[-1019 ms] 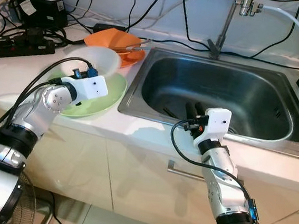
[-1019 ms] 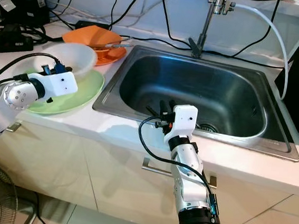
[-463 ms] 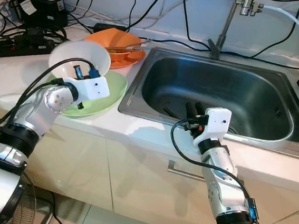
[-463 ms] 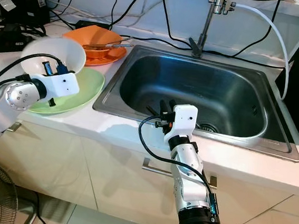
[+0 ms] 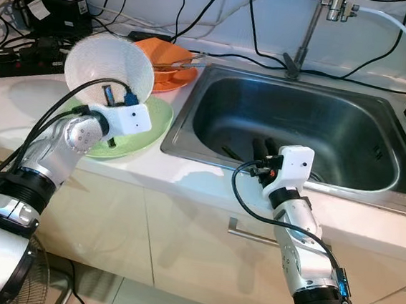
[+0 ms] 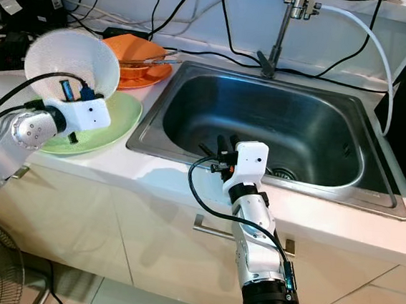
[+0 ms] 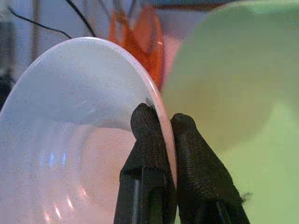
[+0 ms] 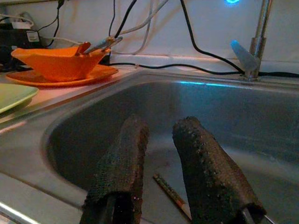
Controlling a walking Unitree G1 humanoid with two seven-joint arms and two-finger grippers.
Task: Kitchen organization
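White bowl (image 5: 111, 62) clamped by rim in your left tool (image 7: 161, 122), one finger inside, one outside; bowl tilted on edge, raised above green plate (image 5: 144, 126) on surface (image 5: 20, 106). Orange bowl (image 5: 159, 53) on orange plate (image 5: 177, 80) sits beyond left tool, beside sink (image 5: 299, 125). Your right tool (image 8: 161, 140) hangs over sink's near rim, fingers apart, holding nothing; chopstick (image 8: 170, 191) lies in basin just below.
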